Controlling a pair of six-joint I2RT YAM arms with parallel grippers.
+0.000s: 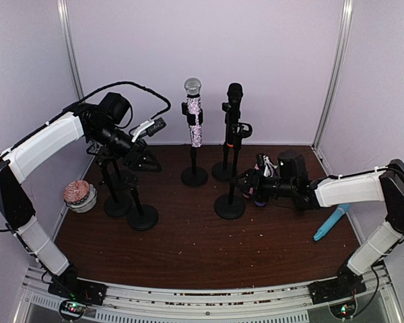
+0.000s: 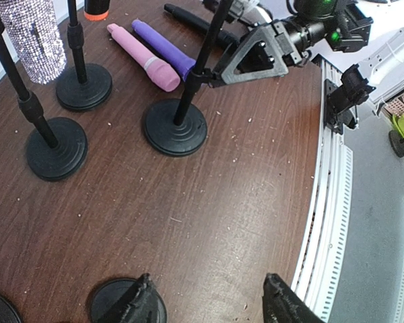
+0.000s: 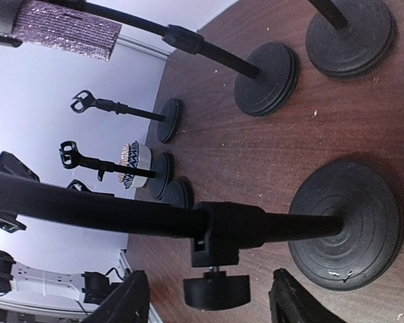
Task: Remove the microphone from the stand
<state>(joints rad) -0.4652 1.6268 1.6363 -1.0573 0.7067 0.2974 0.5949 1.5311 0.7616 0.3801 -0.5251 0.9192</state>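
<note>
Left edge: cupcake (image 1: 79,194) on the table (image 1: 188,249), three bare stands (image 1: 143,217) beside it. Left gripper (image 2: 212,303) raised above them, fingers spread, nothing held. Back centre: sparkly microphone (image 1: 194,114) and black microphone (image 1: 234,101), each upright and clipped in its own stand. Front stand (image 1: 229,202) just ahead of the black one; right gripper (image 1: 242,180) at its pole, fingers parted, clamp knob (image 3: 219,291) between them, touching neither. Pink microphone (image 2: 145,57) and purple microphone (image 2: 165,47) lie flat near that base. Blue microphone (image 1: 330,223) lies far right
</note>
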